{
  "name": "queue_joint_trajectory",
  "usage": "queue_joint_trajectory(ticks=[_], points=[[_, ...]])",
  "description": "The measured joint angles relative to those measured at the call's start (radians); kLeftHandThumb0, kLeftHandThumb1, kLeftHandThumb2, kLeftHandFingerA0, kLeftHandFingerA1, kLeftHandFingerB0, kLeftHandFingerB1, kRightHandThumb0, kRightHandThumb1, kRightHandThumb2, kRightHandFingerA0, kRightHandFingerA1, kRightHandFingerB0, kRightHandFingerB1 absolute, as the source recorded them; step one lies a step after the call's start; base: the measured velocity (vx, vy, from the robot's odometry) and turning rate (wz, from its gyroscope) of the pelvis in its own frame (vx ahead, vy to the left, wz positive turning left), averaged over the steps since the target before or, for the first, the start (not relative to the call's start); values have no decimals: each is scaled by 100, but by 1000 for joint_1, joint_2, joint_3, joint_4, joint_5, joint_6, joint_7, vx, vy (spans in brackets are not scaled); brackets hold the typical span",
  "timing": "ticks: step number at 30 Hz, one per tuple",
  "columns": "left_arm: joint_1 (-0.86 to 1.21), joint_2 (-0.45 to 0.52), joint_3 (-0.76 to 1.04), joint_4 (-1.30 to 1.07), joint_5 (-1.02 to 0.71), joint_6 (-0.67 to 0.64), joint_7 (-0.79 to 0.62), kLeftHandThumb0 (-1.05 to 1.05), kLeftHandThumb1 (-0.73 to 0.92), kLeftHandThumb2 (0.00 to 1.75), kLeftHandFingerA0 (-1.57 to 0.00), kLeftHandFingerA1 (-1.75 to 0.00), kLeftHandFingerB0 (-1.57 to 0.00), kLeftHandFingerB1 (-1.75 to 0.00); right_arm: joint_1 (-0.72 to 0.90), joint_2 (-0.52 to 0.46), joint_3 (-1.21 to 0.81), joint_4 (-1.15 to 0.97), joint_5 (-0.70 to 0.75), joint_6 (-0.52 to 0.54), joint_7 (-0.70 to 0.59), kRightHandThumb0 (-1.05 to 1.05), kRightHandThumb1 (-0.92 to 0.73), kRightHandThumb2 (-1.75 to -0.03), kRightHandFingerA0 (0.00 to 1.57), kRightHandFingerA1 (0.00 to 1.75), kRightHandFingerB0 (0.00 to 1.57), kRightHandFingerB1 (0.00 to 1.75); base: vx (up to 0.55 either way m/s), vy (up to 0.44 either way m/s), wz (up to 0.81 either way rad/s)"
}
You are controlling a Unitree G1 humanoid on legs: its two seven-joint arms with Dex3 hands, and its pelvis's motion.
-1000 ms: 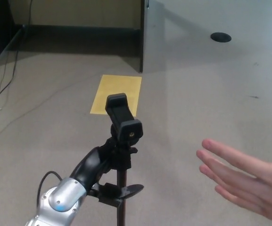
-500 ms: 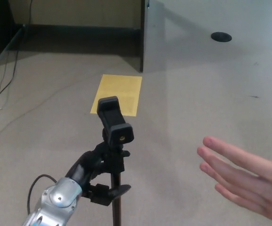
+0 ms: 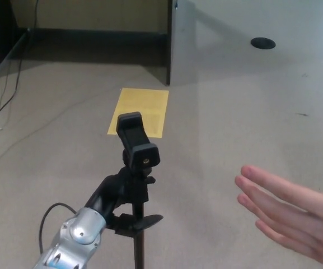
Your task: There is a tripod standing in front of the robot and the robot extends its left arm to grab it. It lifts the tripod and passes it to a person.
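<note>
Tripod [image 3: 137,168] left of person's hand [image 3: 287,210]

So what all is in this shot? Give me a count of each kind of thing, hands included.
Tripods: 1, the tripod, black
Robot hands: 1, the left hand, gripping the tripod
Person's hands: 1, the person's hand, open at the right
Yellow sheets on the floor: 1, the yellow sheet
Cables on the floor: 2, a black one and a thin pale one
Total: 6
</note>
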Motion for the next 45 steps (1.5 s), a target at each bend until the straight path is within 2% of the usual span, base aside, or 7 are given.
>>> queue_joint_trajectory(ticks=[3, 5, 6, 15, 43, 44, 45], points=[[0, -7, 7, -7, -8, -9, -14, -18, 86, 66, -98, -53, -48, -37, 0, 0, 3, 1, -1, 0, 0, -42, -71, -62, 72, 46, 47, 36, 0, 0, 0], [0, -12, 10, -14, -15, -9, -30, -8, 83, 65, -106, -61, -81, -51, -2, 0, 8, 1, -2, 2, 1, -48, -60, -89, 60, 58, 40, 50, 0, 0, 0], [0, -13, 13, -18, -18, -9, -40, -6, 84, 65, -108, -70, -90, -64, -4, 0, 10, 3, -2, 3, 2, -43, -74, -62, 66, 45, 45, 36, 0, 0, 0], [3, -34, 38, -47, -46, -10, -92, -9, 81, 77, -98, -137, -70, -122, -20, 0, 11, 8, 0, 25, 31, -42, -74, -62, 64, 43, 45, 36, 0, 0, 0], [-208, -133, 111, -601, -136, 164, -135, -16, 75, 78, -103, -140, -82, -113, -21, -8, -9, 1, 1, 41, 51, -41, -75, -62, 65, 45, 44, 36, 0, 0, 0], [-231, -140, 105, -621, -138, 178, -138, -13, 78, 76, -100, -142, -78, -114, -22, -8, -10, 0, 1, 41, 51, -47, -61, -90, 57, 58, 38, 49, 0, 0, 0], [-251, -147, 102, -635, -139, 189, -140, -14, 79, 74, -98, -145, -78, -115, -24, -8, -11, 0, 1, 42, 52, -48, -61, -89, 59, 58, 39, 50, 0, 0, 0]])
